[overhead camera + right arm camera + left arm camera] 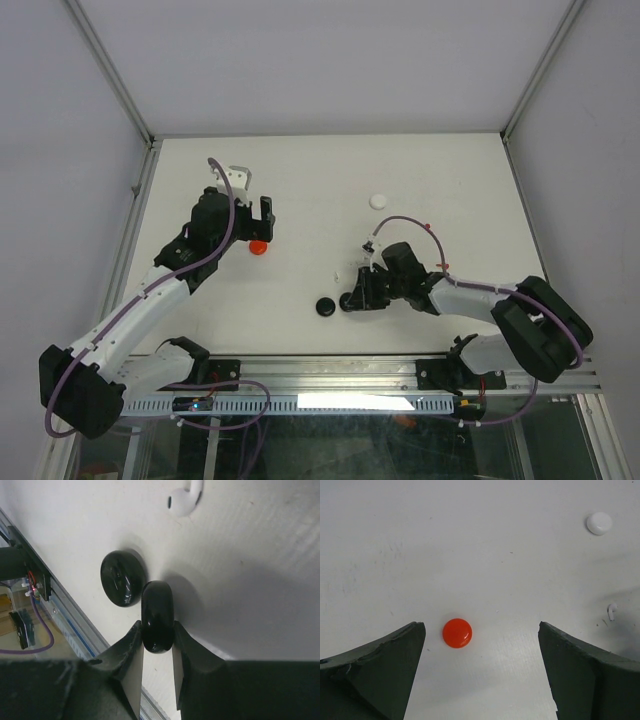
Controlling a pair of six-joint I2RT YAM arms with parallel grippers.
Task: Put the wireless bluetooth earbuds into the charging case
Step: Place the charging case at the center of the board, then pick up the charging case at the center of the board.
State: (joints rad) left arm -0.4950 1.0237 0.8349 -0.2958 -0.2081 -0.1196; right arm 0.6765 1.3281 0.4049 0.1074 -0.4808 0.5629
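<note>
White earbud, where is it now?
The white earbud lies on the table at the top of the right wrist view, just past the black disc held by the right gripper.

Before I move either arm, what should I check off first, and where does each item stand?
1. Right tool shut on the black rounded piece, held edge-on: ok.
2. Left tool open, holding nothing: ok.
3. Red disc untouched, just ahead of the left tool: ok.
4. White earbud lying free, clear of both tools: ok.
5. Gap between the held piece and the black disc beside it: cannot tell.
6. An opening on the held piece ready for a bud: cannot tell.
</note>
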